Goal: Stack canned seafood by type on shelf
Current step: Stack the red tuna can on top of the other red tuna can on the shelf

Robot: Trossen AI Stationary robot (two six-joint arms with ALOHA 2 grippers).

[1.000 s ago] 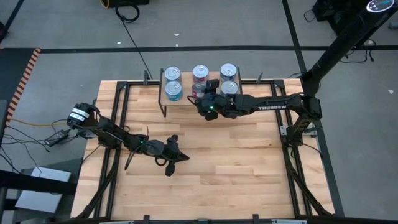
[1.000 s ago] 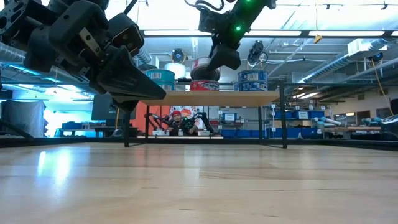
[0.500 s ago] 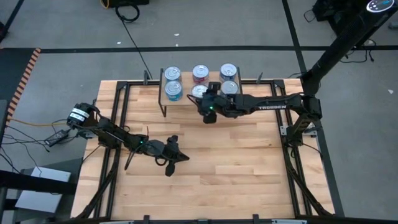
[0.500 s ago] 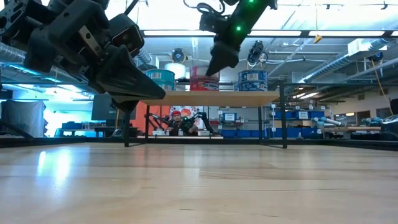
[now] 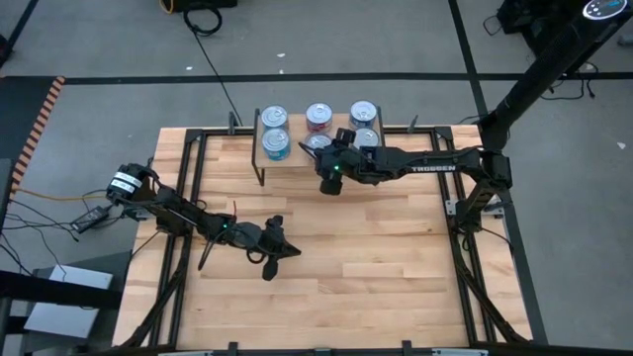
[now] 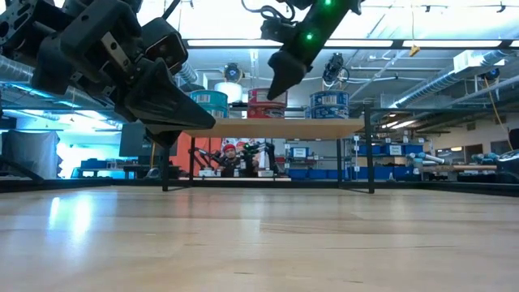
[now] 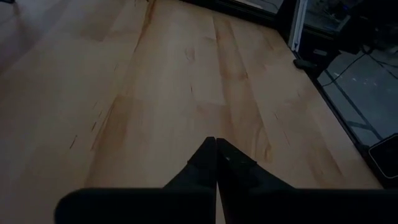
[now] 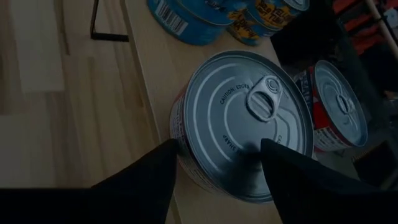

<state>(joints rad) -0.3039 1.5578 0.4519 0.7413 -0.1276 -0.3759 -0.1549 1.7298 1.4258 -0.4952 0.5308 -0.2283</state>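
Right wrist view: we see red-labelled tin on shelf, lid embossed "CAUTION: EDGES"; right gripper spread open astride it, not gripping. Left gripper closed, empty, over table.

This is a robotics lab or workshop in a large industrial hall. The wooden table stands in a black metal frame on a grey concrete floor marked with dark tape lines and crossed by loose cables. Looking level across the table into the far room, there are long ceiling strip lights, exposed ducts, workbenches with blue bins, other robot arms and a person seated among them.
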